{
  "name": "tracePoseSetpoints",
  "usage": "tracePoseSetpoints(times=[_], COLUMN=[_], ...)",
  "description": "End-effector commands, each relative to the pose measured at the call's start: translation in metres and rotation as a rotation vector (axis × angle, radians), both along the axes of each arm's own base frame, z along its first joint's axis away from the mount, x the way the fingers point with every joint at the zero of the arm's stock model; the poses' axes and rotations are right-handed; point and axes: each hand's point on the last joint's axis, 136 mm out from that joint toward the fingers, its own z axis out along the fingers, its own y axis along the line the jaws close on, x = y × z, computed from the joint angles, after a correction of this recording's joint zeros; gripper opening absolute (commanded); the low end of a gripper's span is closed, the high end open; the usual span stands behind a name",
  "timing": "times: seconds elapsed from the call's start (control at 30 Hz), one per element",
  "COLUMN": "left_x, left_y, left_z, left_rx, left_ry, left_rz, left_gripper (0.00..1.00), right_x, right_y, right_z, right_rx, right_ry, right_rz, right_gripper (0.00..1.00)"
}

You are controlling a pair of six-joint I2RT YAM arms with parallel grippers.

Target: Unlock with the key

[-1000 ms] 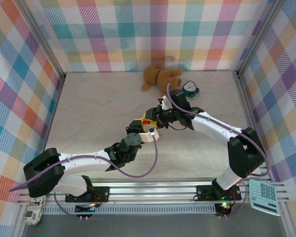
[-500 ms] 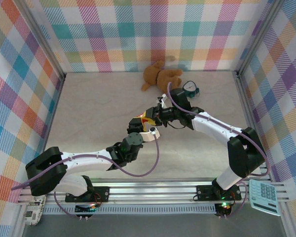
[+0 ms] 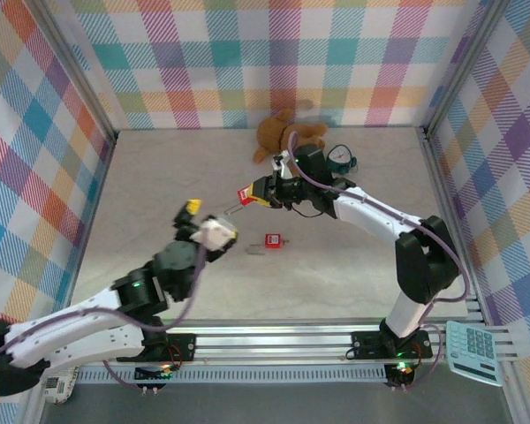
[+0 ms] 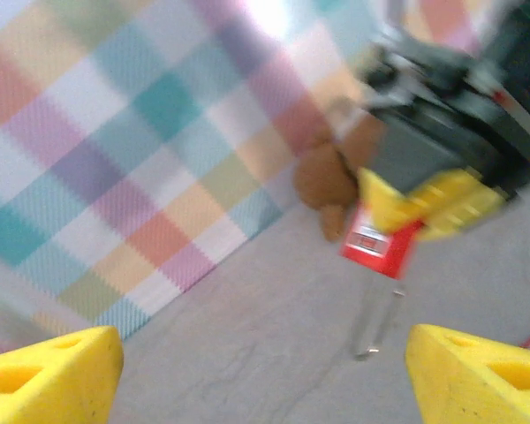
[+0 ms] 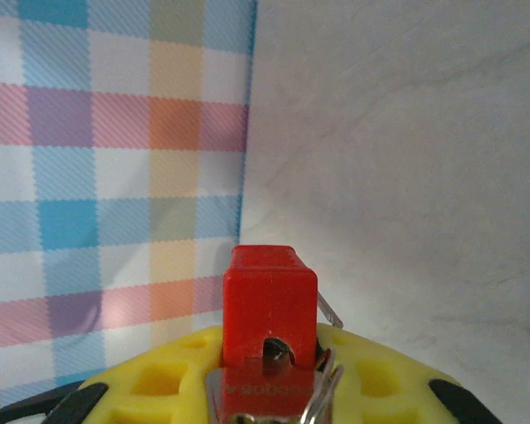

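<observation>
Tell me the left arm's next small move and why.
Probably ease the left gripper, open and empty, away from the red padlock clamped in the right gripper, which has its long metal shackle hanging beneath it.

Loose padlock (image 3: 272,240) on the table (image 3: 159,194), plush bear (image 3: 276,134) behind it by the back wall (image 3: 247,62).

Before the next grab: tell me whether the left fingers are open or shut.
Open. In its wrist view the left gripper has its yellow fingers far apart, gripping nothing.
</observation>
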Motion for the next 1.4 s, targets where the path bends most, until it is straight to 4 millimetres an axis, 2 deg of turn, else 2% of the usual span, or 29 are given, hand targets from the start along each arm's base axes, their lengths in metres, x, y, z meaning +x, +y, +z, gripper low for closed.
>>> tracePoseSetpoints(times=[0.0,0.07,0.13,0.27,0.47,0.7,1.1,1.37], left_x=[-0.013,-0.023,-0.030,-0.036,-0.035,-0.034,-0.035,-0.036], left_y=[0.068,0.099,0.118,0.132,0.128,0.123,0.120,0.120], left_z=[0.005,0.006,-0.001,-0.015,-0.027,-0.033,-0.056,-0.058], left_rx=[-0.268,-0.383,-0.429,-0.487,-0.491,-0.530,-0.574,-0.585], left_ry=[0.001,-0.014,-0.016,0.001,0.038,0.059,0.118,0.125], left_rz=[0.224,0.284,0.322,0.340,0.346,0.321,0.322,0.310], left_gripper=[0.84,0.84,0.83,0.83,0.82,0.82,0.82,0.83], right_x=[0.008,0.005,0.001,0.000,0.014,0.022,0.032,0.039], right_y=[0.016,0.031,0.046,0.071,0.089,0.098,0.094,0.087], right_z=[-0.010,-0.024,-0.039,-0.065,-0.094,-0.109,-0.135,-0.142], right_rx=[-0.037,-0.049,-0.050,-0.046,-0.049,-0.044,-0.116,-0.120], right_ry=[-0.092,-0.090,-0.082,-0.048,-0.010,0.028,0.045,0.057], right_rz=[0.026,0.057,0.085,0.116,0.102,0.095,0.091,0.081], right_gripper=[0.13,0.13,0.13,0.13,0.14,0.14,0.15,0.16])
